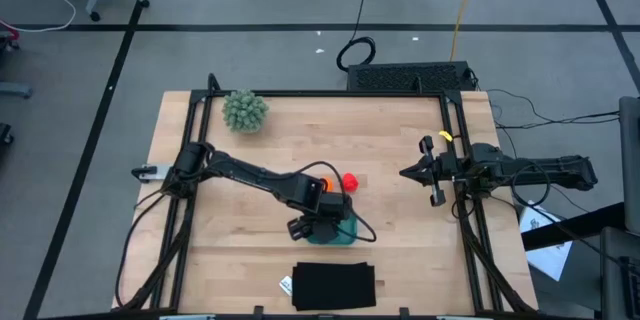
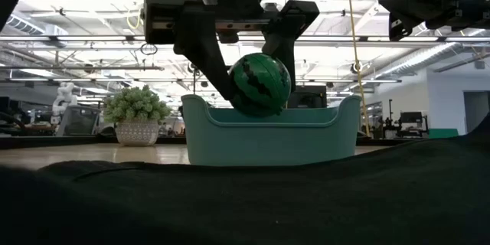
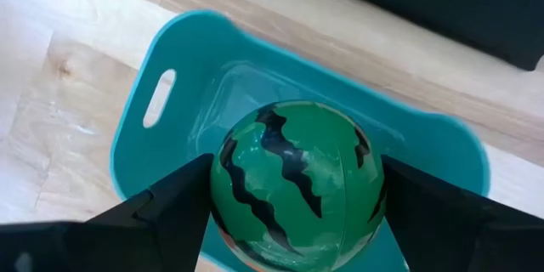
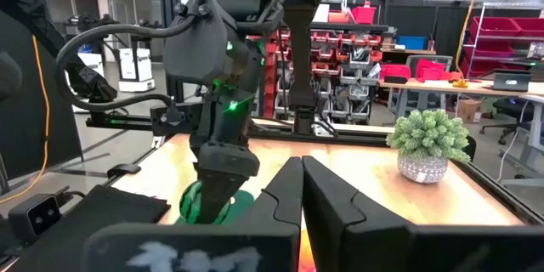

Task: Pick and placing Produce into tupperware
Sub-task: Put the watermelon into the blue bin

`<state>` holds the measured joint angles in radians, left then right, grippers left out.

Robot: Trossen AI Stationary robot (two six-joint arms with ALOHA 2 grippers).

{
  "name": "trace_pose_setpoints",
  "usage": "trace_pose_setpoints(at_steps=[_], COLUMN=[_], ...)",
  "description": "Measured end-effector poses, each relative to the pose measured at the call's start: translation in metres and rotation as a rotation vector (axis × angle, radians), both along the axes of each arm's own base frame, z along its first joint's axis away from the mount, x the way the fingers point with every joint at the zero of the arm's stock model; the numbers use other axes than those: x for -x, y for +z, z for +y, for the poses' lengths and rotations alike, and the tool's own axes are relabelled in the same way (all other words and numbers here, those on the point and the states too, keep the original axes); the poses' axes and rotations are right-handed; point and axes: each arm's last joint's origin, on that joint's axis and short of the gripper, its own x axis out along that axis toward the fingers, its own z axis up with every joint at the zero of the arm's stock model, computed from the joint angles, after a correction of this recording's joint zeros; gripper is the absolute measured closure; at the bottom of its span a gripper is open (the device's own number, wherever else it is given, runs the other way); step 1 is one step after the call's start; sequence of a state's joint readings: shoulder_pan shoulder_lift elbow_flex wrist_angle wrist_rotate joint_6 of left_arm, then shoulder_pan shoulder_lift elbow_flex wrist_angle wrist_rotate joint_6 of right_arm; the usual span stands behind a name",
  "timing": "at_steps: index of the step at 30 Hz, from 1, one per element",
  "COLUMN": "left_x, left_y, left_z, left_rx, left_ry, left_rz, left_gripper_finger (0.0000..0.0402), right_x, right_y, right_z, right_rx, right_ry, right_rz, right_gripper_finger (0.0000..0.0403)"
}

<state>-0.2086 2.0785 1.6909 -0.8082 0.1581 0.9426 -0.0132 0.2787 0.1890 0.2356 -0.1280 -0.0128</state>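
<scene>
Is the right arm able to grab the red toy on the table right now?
Probably yes. The red toy lies in the open between the arms, nothing covering it. The right gripper waits shut at the table's right side, pointing toward it, while the left gripper holds the watermelon ball over the teal tub.

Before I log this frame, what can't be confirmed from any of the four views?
- Orange piece: in the high view, mostly covered by the left arm.
- Red piece: small in the high view; its kind cannot be told.
- Tupperware floor: the low view sees only its wall; in the left wrist view the watermelon covers much of it.
- Left gripper: whether the watermelon touches the floor is hidden.
- Right gripper: its fingers block the table ahead in its wrist view.
</scene>
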Motion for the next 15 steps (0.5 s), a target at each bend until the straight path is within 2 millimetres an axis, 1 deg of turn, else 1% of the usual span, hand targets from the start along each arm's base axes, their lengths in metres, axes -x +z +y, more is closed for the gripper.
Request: trace_pose_setpoints(at_steps=[6,10,15], left_x=[-0.001,-0.003,-0.003], left_y=[-0.006,-0.013,-0.012], left_z=[0.0,0.0,0.0], left_rx=[0.027,0.008,0.019], left_ry=[0.012,0.024,0.023], left_rz=[0.027,0.041,0.04], left_gripper_finger=[0.0101,0.0101,0.0101], right_x=[0.0,0.0,0.0], right_y=[0.0,0.0,0.0], right_z=[0.0,0.0,0.0], right_rx=[0.0,-0.001,0.0], right_ry=[0.0,0.0,0.0], right_rz=[0.001,0.001,0.003], right_gripper_finger=[0.0403,0.0403,0.0403])
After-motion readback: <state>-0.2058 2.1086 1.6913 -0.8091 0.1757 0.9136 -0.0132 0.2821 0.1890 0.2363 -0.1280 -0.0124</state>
